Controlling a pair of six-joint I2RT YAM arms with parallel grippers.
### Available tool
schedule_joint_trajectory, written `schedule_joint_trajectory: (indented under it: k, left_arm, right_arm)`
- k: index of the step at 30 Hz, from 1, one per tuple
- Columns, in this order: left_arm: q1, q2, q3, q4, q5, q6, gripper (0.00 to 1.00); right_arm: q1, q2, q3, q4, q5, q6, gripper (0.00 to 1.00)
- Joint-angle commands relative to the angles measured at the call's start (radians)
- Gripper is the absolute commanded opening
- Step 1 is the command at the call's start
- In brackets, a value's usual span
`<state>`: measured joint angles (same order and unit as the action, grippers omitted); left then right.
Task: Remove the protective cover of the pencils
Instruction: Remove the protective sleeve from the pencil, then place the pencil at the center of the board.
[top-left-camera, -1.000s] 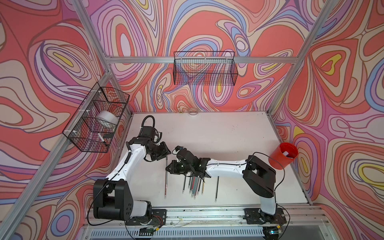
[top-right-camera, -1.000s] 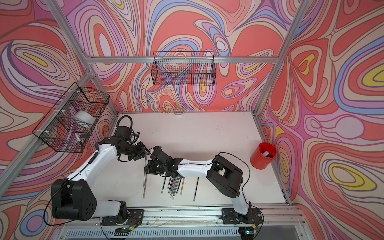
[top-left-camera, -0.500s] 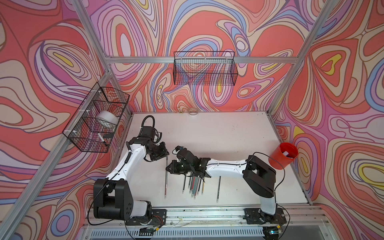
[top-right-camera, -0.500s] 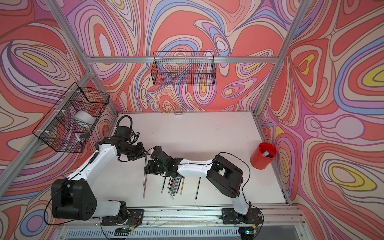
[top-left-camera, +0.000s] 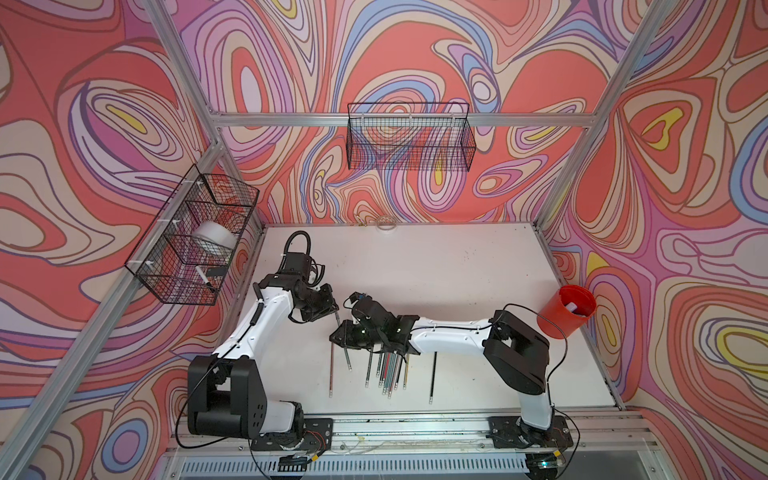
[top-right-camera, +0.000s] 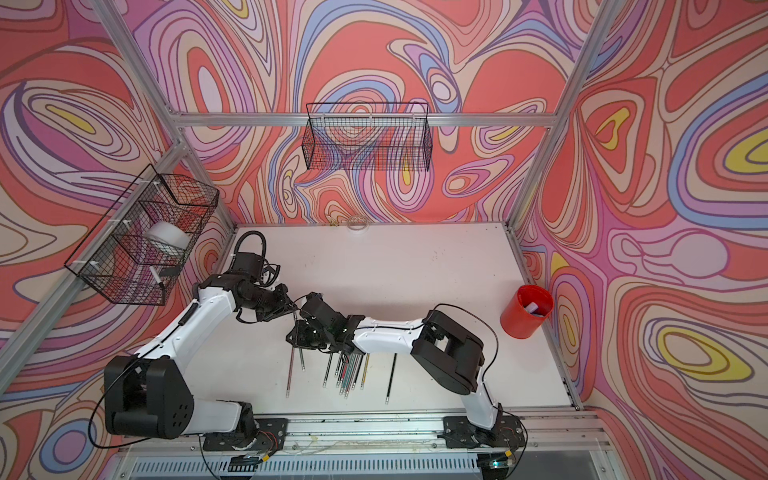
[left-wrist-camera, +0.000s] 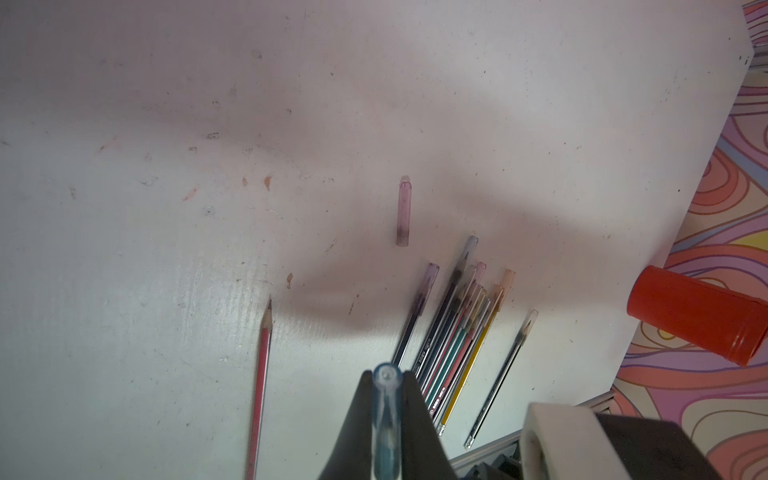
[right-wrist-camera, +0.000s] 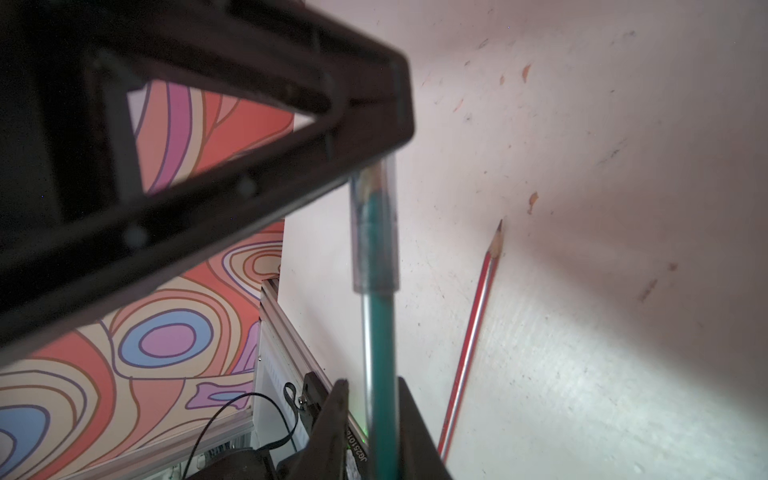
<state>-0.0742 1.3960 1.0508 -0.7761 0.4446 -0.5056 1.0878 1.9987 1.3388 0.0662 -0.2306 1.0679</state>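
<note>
In both top views we see the two arms meeting over the white table (top-left-camera: 457, 270), left of its middle. The left gripper (top-left-camera: 335, 311) and the right gripper (top-left-camera: 338, 334) sit just beside each other, too small here for us to read their jaws. A row of pencils (top-left-camera: 388, 370) lies on the table under the right arm's wrist, and a red cup (top-right-camera: 527, 311) stands at the right edge. From the left wrist we see the left gripper (left-wrist-camera: 386, 376) clenched on a bluish see-through cap (left-wrist-camera: 386, 419), which runs between its two fingers. On the table beyond lie a loose lavender cap (left-wrist-camera: 404, 212) on its own, a bare red pencil (left-wrist-camera: 261, 374), and the bunch of pencils, most of them with caps over their tips. From the right wrist we see the right gripper (right-wrist-camera: 374, 392) grasping a green pencil (right-wrist-camera: 380, 345) by its barrel. The cap (right-wrist-camera: 374, 232) covers the pencil's sharpened tip, and its far end is pinched in the left gripper's black fingers (right-wrist-camera: 365, 108). The red pencil lies on the table beside them.
</note>
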Motion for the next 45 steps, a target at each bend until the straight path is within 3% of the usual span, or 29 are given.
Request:
schedule_joint_trajectory:
  k: [1, 9, 18, 25, 34, 45]
  left_arm:
    - [-0.003, 0.009, -0.005, -0.002, -0.005, -0.007, 0.09]
    - [-0.003, 0.026, 0.034, -0.005, -0.145, -0.026, 0.06]
    - [-0.003, 0.12, 0.159, -0.039, -0.187, -0.053, 0.01]
    - [-0.003, 0.155, 0.174, -0.012, -0.215, -0.086, 0.0]
    - [-0.003, 0.236, 0.162, 0.02, -0.256, -0.096, 0.0]
    - [-0.002, 0.293, 0.137, 0.046, -0.254, -0.098, 0.0]
  right_arm:
    - [0.001, 0.024, 0.019, -0.006, -0.007, 0.003, 0.09]
    - [0.014, 0.008, 0.007, -0.007, -0.003, 0.0, 0.02]
    - [0.036, -0.002, 0.013, -0.011, 0.006, -0.01, 0.0]
    - [0.052, -0.012, 0.011, -0.03, 0.029, -0.011, 0.0]
    - [0.054, 0.052, 0.108, -0.381, 0.162, 0.059, 0.0]
    - [0.073, 0.149, 0.198, -0.547, 0.177, 0.127, 0.0]
